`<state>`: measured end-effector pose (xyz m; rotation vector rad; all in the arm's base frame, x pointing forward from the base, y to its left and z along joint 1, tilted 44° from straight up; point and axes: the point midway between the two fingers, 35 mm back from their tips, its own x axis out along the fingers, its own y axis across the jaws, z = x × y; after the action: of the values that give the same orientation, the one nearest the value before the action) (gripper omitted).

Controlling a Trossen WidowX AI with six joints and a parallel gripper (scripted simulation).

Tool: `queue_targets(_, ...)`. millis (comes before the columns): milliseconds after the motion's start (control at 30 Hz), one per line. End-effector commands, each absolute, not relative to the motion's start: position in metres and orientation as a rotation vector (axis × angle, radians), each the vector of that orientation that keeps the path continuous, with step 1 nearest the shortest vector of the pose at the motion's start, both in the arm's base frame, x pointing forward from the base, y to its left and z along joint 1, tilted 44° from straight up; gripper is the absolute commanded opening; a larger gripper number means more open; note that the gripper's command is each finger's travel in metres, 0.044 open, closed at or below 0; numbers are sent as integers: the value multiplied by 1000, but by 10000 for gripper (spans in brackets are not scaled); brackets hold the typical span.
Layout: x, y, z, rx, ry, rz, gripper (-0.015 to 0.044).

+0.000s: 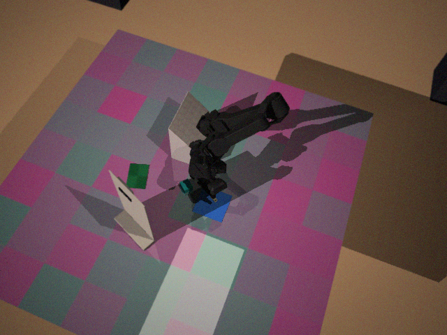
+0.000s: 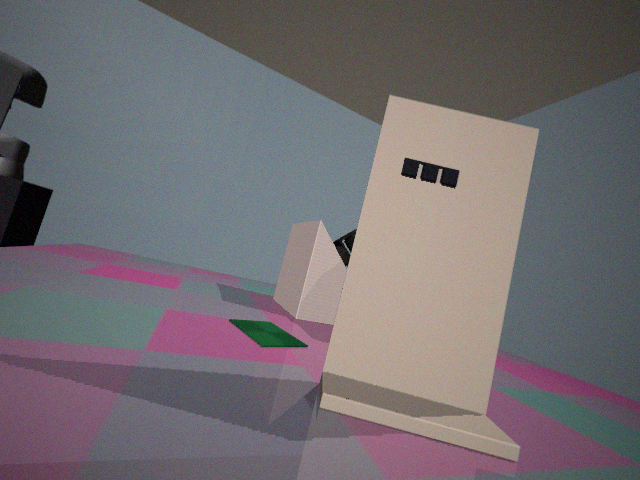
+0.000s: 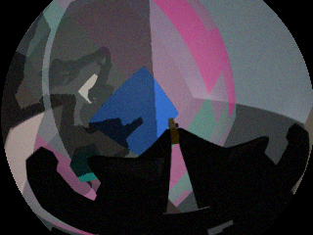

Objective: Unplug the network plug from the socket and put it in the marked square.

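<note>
My gripper [image 1: 213, 198] [image 3: 174, 132] is shut on the plug [image 1: 215, 199] [image 3: 174, 135], a small brownish-yellow piece at the fingertips. In the top view it overlaps the blue square [image 1: 221, 213] [image 3: 142, 93]; its height above the table is hard to tell. A green square [image 1: 137, 176] [image 2: 267, 333] lies near the upright cream panel [image 1: 136, 212] [image 2: 429, 279]. The fingers are apart from the panel. Three dark openings [image 2: 429, 172] show on its far face; the face toward the arm is hidden. The tab cannot be made out. The gripper is hidden in the exterior view.
A teal block [image 1: 185, 185] [image 3: 87, 168] is beside the gripper on the panel side. A pale wedge-shaped block [image 1: 184, 133] [image 2: 310, 273] stands beside the arm's middle links. The panel has a low foot [image 1: 131, 230] [image 2: 418, 426] on its far side.
</note>
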<state>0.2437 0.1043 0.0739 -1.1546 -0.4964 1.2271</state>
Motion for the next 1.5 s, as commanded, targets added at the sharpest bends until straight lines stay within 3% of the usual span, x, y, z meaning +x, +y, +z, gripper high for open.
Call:
queue_targets(0, 243, 106, 68, -1144, -481, 1234, 0)
queue_targets(1467, 244, 126, 45, -1147, -478, 1236, 0)
